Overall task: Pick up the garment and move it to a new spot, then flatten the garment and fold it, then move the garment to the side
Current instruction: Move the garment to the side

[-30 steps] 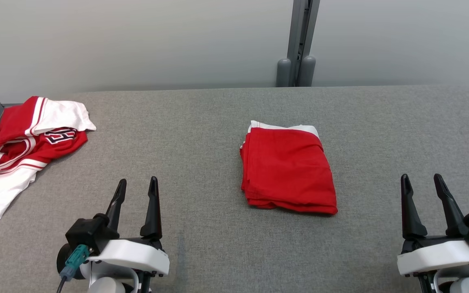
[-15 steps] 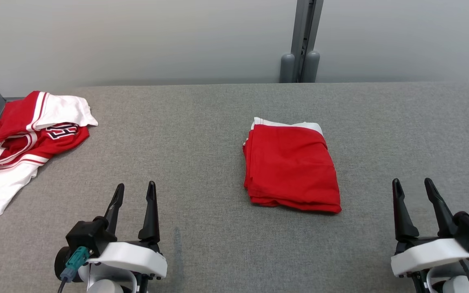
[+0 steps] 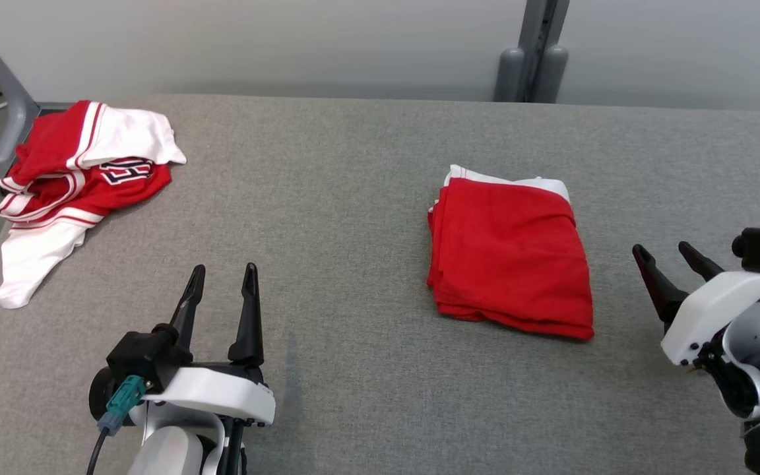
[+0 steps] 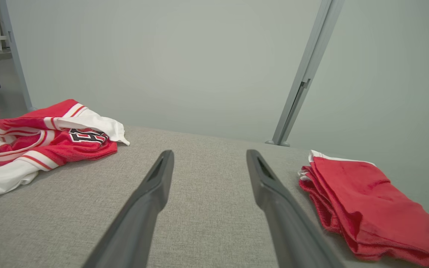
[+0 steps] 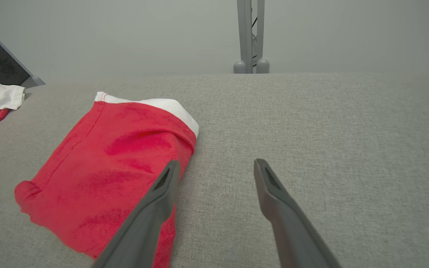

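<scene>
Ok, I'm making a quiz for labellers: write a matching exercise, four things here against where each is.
Things:
1 folded red garment
2 crumpled jersey
3 left gripper
4 right gripper

Places:
a far-left corner of the table
b lower left, open
c right of centre, lying flat
d far right, open

Pairs: 1-c, 2-a, 3-b, 4-d

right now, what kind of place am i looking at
Probably a lab or test room for garment folding: a grey fabric-covered table against a bare wall, a metal post behind, a folded red garment and a crumpled red-and-white jersey.
</scene>
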You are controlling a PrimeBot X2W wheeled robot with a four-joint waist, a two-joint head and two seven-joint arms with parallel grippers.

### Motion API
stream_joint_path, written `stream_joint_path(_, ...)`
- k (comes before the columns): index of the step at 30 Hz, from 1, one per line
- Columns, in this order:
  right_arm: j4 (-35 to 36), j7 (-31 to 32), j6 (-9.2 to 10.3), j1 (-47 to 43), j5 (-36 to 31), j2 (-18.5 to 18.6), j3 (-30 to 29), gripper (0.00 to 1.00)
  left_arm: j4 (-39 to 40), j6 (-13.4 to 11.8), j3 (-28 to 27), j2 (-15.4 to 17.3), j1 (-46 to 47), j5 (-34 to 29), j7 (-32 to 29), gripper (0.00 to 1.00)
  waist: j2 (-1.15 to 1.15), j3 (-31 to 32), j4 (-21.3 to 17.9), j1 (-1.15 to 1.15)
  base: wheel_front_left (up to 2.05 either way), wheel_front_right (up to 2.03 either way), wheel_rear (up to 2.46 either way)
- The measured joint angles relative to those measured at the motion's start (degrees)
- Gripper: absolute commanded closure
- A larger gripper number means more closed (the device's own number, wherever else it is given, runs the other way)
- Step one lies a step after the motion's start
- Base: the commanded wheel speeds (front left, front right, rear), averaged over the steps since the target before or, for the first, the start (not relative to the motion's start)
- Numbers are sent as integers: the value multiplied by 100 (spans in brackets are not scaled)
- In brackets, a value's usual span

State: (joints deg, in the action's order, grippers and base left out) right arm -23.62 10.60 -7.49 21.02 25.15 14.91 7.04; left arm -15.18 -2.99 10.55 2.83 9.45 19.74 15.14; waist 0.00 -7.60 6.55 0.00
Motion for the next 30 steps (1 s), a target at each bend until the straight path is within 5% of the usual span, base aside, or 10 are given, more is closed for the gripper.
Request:
stream_joint_path(7, -254, 783, 0, 571, 1203, 385, 520, 0, 133, -14, 30, -3, 163, 22, 0, 0, 0, -381, 310, 0, 0, 0, 0)
stream_joint_path(17, -805, 1183, 0, 978, 1908, 740, 1042, 1, 243, -60, 79, -4, 274, 97, 0, 0, 0, -797, 664, 0, 0, 0, 0)
stream_joint_path(21, -950, 1155, 0, 1145, 2069, 768, 1209, 50, 277, -85, 64, -2, 280, 104, 0, 0, 0, -893, 706, 0, 0, 0, 0)
stream_joint_path(25, -1055, 1002, 0, 1268, 2176, 771, 1411, 66, 287, -110, 66, -2, 280, 102, 0, 0, 0, -933, 659, 0, 0, 0, 0)
stream_joint_path(27, -1068, 832, 0, 1316, 2209, 788, 1524, 96, 293, -111, 70, -1, 282, 90, 0, 0, 0, -950, 607, 0, 0, 0, 0)
stream_joint_path(30, -1092, 604, -1, 1424, 2220, 866, 1674, 100, 300, -107, 69, -1, 290, 30, 0, 0, 0, -975, 495, 0, 0, 0, 0)
